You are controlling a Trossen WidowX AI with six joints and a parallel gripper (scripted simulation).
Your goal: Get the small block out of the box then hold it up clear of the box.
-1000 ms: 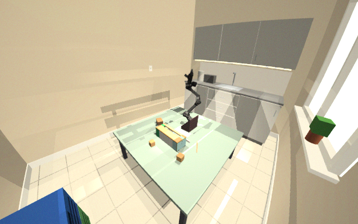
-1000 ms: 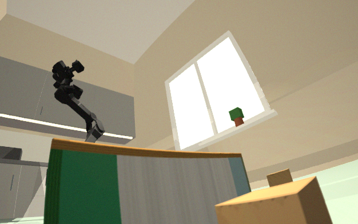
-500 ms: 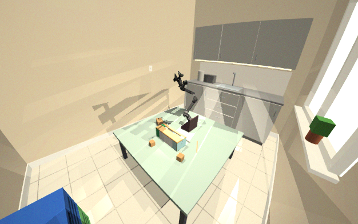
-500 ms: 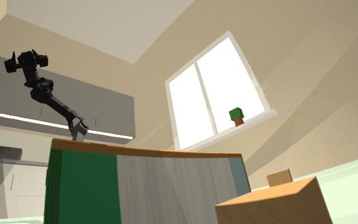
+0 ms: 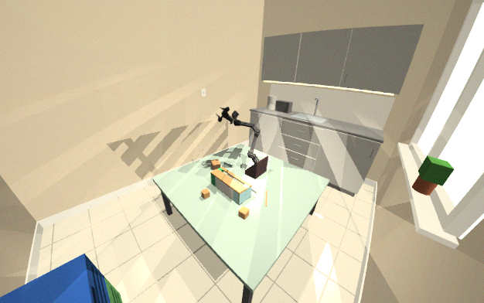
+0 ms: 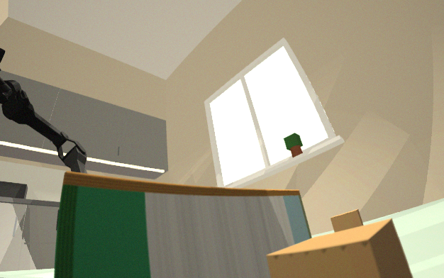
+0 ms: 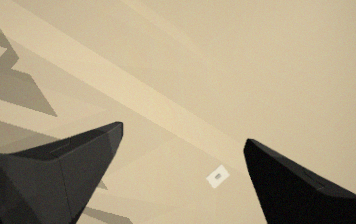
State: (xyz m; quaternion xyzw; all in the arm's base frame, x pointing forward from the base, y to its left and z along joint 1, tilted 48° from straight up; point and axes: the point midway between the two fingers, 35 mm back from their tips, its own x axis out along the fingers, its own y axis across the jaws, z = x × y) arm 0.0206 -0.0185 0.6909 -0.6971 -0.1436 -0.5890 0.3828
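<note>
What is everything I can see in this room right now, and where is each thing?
table: one, pale green, room centre
box: one, tan top, grey side, green and blue ends, mid-table
small cubes: three, tan, on the table around the box
thin stick: one, tan, flat on the table beside the box
potted plant: one, green over brown, windowsill
cupboards: grey, far wall, counter below
blue block: one, floor corner
arm: one, black, raised from the table's far edge
claw: one, open, empty, facing the wall
</note>
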